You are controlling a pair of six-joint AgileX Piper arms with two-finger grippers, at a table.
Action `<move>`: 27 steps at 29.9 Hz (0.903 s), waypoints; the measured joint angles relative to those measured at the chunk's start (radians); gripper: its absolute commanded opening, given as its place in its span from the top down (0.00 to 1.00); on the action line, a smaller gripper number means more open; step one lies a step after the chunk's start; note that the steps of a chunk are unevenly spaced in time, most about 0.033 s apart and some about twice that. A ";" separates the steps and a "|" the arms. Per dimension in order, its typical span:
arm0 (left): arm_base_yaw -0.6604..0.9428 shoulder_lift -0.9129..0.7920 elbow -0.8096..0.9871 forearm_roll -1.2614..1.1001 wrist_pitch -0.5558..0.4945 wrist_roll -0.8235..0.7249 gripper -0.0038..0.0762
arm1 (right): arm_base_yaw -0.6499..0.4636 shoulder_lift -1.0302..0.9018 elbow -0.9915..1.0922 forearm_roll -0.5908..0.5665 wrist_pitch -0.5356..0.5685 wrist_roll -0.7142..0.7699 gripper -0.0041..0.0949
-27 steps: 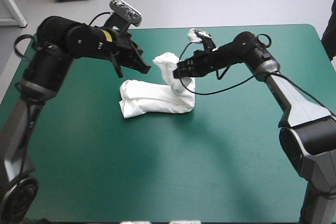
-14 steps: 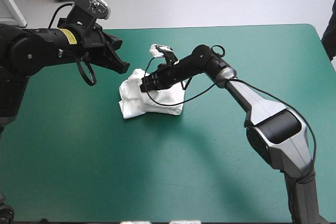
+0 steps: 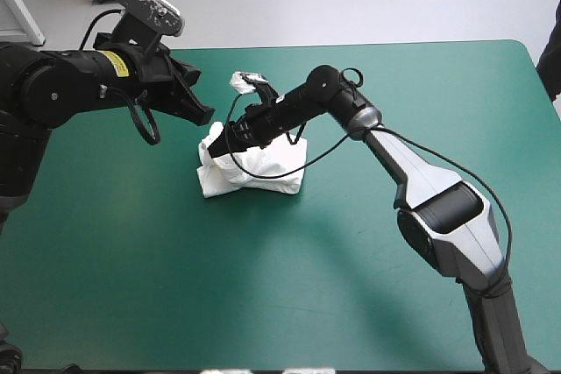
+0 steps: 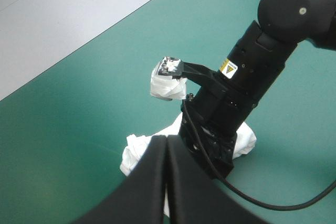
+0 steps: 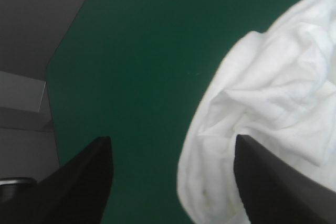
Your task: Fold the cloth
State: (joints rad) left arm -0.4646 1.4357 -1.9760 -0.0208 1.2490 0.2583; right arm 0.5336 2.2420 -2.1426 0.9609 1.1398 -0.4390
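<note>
the left arm (image 3: pixel 61 85) comes in high from the worktop's left edge, forearm nearly level, wrist turned toward the middle. the left gripper (image 3: pixel 200 114) hangs high off the left side of the t-shirt (image 3: pixel 263 164), apart from it. its black fingers (image 4: pixel 152 182) are pressed together into one point, with nothing between them.

the right arm (image 3: pixel 421 190) rises from the near right corner, bends at the elbow and stretches long across the worktop (image 3: pixel 351 286) toward the far left. the right gripper (image 3: pixel 221 148) sits over the left end of the t-shirt. its fingers (image 5: pixel 79 182) stand wide apart and grip nothing. one is over bare teal-green cover and the other over white cloth. from above i cannot tell whether the tips touch the cloth or only hover on it.

the t-shirt is a folded, lumpy white bundle lying left of centre, nearer the far edge than the near one. its left end is bunched under the right gripper's wrist.

for room, bare cover runs wide from the bundle toward the near edge and the right edge. there is a narrower strip between the bundle and the far edge. on the left side the left gripper is well above the right one.
</note>
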 measured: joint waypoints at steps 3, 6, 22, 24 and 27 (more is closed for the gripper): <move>0.000 -0.001 0.000 0.001 0.000 0.000 0.96 | -0.001 -0.001 -0.068 -0.050 0.061 0.034 0.37; 0.000 -0.012 0.002 0.002 0.000 0.000 0.96 | -0.014 -0.014 -0.096 -0.146 0.085 0.103 0.37; 0.000 -0.221 0.134 0.015 0.000 0.000 0.96 | -0.176 -0.409 0.236 -0.583 0.102 0.348 0.37; 0.000 -0.239 0.158 0.015 0.000 -0.001 0.96 | -0.196 -0.446 0.336 -0.572 0.102 0.350 0.37; 0.000 -0.250 0.178 0.015 0.001 -0.004 0.96 | -0.217 -0.460 0.457 -0.516 0.065 0.339 0.37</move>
State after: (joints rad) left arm -0.4646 1.1855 -1.7978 -0.0060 1.2500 0.2546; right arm 0.3164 1.7815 -1.6857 0.4446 1.2049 -0.1001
